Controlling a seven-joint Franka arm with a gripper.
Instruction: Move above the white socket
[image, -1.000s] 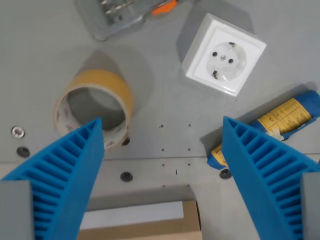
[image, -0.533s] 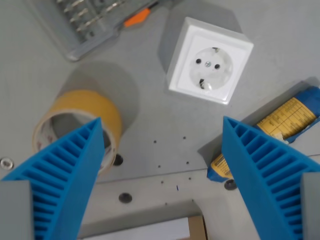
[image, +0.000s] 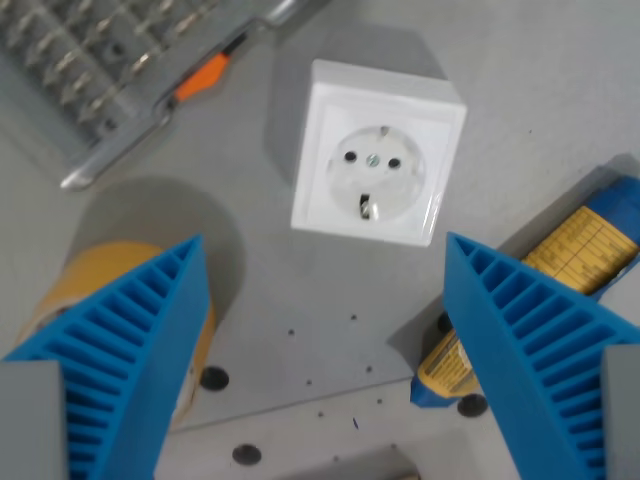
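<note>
The white socket is a square wall outlet lying face up on the grey table, in the upper middle of the wrist view. My gripper hangs above the table just below the socket, open, with nothing between its blue ribbed fingers. One finger fills the lower left corner, the other the lower right. The socket sits beyond the fingertips, roughly centred between them.
A roll of yellow tape stands at the wrist view's left, partly hidden by the left finger. A clear bit case with an orange latch lies at top left. A blue and yellow packet lies at the right.
The whole scene has slid down and to the left and grown larger, so the camera has moved forward toward the socket. The cardboard box at the bottom has left the view. The fingers stay open.
</note>
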